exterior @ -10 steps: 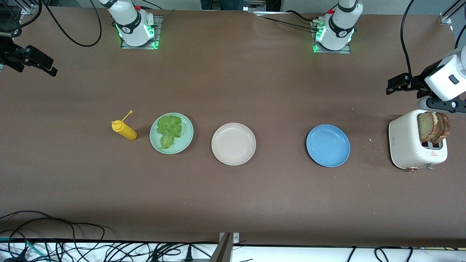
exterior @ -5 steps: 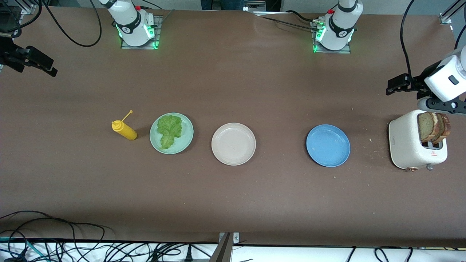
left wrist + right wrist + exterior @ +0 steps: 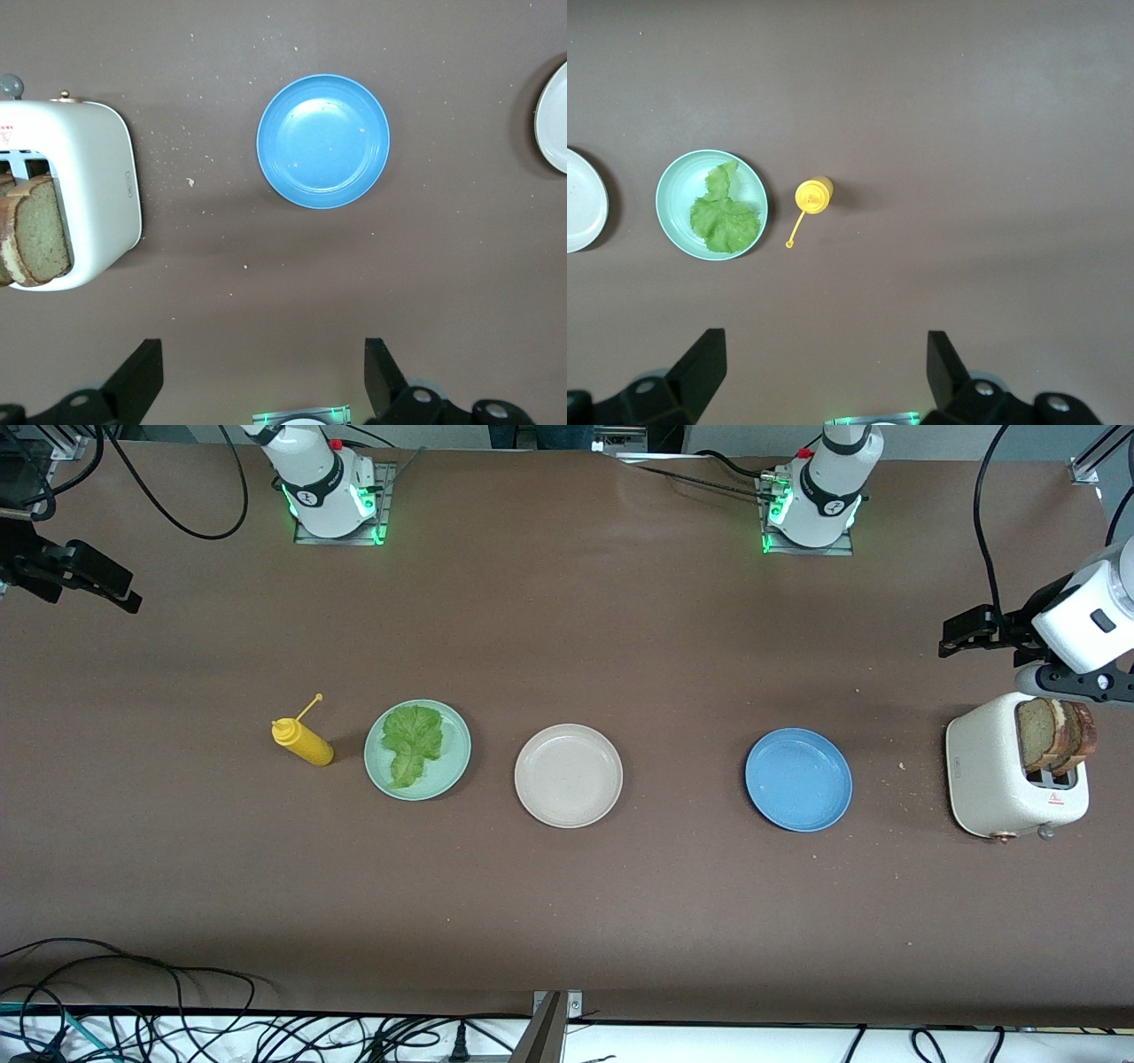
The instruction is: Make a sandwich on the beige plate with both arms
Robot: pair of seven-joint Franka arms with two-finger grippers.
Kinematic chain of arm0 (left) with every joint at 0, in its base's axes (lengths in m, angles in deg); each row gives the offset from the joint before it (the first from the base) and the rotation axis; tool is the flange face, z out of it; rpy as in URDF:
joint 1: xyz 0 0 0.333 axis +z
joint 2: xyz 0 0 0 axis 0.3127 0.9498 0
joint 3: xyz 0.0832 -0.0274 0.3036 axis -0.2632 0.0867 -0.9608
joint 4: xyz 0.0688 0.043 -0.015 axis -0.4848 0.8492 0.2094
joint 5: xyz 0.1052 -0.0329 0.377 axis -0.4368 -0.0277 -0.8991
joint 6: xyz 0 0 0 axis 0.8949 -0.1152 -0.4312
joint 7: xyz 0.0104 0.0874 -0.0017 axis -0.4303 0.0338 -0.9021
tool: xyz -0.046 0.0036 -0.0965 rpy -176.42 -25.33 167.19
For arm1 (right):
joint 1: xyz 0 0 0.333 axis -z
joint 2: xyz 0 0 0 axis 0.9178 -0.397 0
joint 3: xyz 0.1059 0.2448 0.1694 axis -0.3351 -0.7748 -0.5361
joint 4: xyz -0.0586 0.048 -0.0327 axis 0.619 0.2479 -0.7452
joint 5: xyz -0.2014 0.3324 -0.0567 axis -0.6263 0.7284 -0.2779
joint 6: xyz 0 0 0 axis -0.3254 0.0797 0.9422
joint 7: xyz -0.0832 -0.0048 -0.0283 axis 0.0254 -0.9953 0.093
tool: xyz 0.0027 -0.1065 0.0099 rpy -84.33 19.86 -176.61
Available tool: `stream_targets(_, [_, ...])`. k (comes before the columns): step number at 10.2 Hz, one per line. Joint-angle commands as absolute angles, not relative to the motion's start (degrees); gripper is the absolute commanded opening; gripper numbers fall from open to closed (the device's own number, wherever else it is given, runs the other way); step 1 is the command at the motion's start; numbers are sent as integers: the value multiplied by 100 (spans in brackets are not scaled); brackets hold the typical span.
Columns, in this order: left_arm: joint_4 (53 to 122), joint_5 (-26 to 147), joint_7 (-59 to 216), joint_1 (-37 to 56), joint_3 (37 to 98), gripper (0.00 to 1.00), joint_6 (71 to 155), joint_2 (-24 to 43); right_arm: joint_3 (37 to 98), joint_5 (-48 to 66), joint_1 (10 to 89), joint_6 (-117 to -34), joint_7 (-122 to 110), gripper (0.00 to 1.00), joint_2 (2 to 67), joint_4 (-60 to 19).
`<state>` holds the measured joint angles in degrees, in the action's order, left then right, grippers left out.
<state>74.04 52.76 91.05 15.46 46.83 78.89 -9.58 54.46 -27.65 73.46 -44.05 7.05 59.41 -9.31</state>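
The beige plate [image 3: 568, 776] lies bare in the middle of the table; its edge shows in both wrist views [image 3: 554, 119] [image 3: 583, 212]. Two brown-crusted bread slices [image 3: 1054, 733] [image 3: 40, 239] stand in a white toaster [image 3: 992, 779] [image 3: 97, 195] at the left arm's end. A green lettuce leaf [image 3: 413, 744] [image 3: 725, 217] lies on a mint-green plate [image 3: 461, 748] [image 3: 669, 190] beside the beige plate. My left gripper [image 3: 961, 633] [image 3: 262, 354] hangs open and empty over the table next to the toaster. My right gripper [image 3: 120, 593] [image 3: 824, 350] hangs open and empty over the right arm's end of the table.
A bare blue plate [image 3: 798, 779] [image 3: 323, 142] lies between the beige plate and the toaster. A yellow squeeze bottle [image 3: 302, 742] [image 3: 813, 195] stands beside the mint-green plate, toward the right arm's end. Crumbs lie scattered around the toaster. Cables run along the table edge nearest the front camera.
The right gripper has drifted very slightly; the left gripper and everything on the table are as they were.
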Motion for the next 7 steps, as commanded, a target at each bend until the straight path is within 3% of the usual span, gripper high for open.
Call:
stream_targets(1, [7325, 5259, 9217, 1585, 4715, 100, 7890, -914, 5416, -2701, 7434, -4452, 594, 100, 6004, -992])
stream_targets(7, [7333, 5259, 9200, 1585, 4715, 100, 7890, -914, 5416, -2728, 7434, -4883, 682, 100, 5890, -983])
